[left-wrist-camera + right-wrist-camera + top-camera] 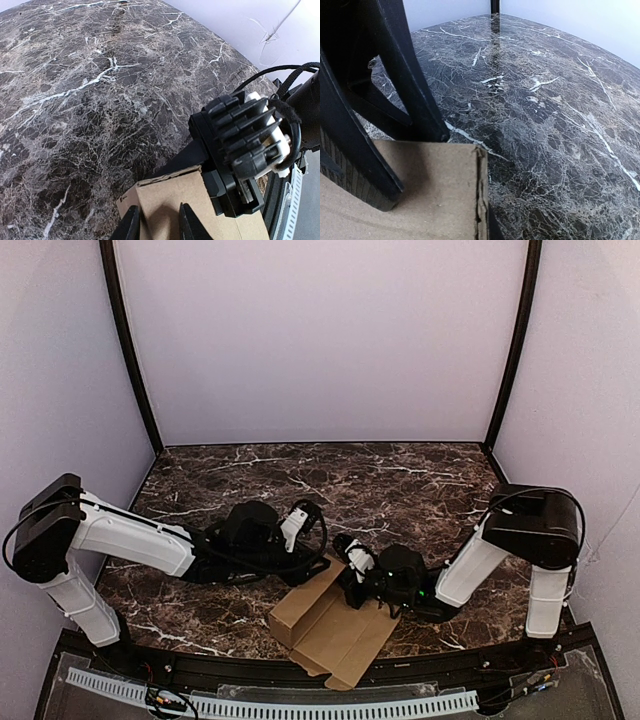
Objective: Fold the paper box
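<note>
The paper box (335, 630) is a brown cardboard piece, partly folded, lying near the table's front edge between the two arms. My left gripper (318, 565) reaches its far corner. In the left wrist view that gripper (159, 225) has its two dark fingers apart over a raised cardboard panel (170, 200), one finger at the fold. My right gripper (355, 575) meets the same far edge, and its black ribbed body (240, 145) sits against the panel's right side. In the right wrist view the cardboard (430, 190) runs into the jaws and hides the fingers.
The dark marble tabletop (400, 490) stretches behind the box to pale walls with black corner posts (130, 350). A white ribbed strip (300, 705) runs along the front edge just below the box. The left arm's black fingers (415, 85) cross the right wrist view.
</note>
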Robot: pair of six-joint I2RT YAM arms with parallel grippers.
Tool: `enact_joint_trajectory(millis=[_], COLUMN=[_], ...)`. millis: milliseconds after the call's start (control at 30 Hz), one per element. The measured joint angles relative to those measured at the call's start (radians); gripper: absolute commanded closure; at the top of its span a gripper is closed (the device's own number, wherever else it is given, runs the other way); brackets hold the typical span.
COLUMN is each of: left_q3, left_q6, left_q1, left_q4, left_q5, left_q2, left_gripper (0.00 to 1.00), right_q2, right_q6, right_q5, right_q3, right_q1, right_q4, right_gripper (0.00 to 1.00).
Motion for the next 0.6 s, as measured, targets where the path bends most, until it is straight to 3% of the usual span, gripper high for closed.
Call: enact_joint_trajectory(millis=[67, 167, 300, 400, 500, 600], left_q3=[0.000, 0.000, -0.002, -0.003, -0.003, -0.003], left_q6=[0.000, -0.001, -0.001, -0.001, -0.001, -0.001], left_q1=[0.000, 0.001, 0.001, 0.001, 0.001, 0.001], left_q4=[0.000, 0.000, -0.001, 0.000, 0.000, 0.003], left_q5=[0.000, 0.000, 0.006, 0.006, 0.006, 0.005], left_q2=[0.000, 0.000, 0.000, 0.000, 0.000, 0.000], left_gripper=[0.74, 0.74, 0.74, 0.74, 0.74, 0.74], right_q2=[0.005, 0.009, 0.009, 0.009, 0.009, 0.009], right_q6=[0.000, 0.001, 0.005, 0.005, 0.003, -0.003], right_q5=[0.000, 0.002, 0.010, 0.014, 0.016, 0.021], right_q3=[0.000, 0.000, 0.000, 0.000, 0.000, 0.000], right_q1=[0.000, 0.000, 0.003, 0.005, 0.005, 0.007], right_q4=[0.009, 0.017, 0.030, 0.031, 0.031, 0.031], right_gripper=[1.00, 0.84, 0.81, 0.86, 1.00, 1.00])
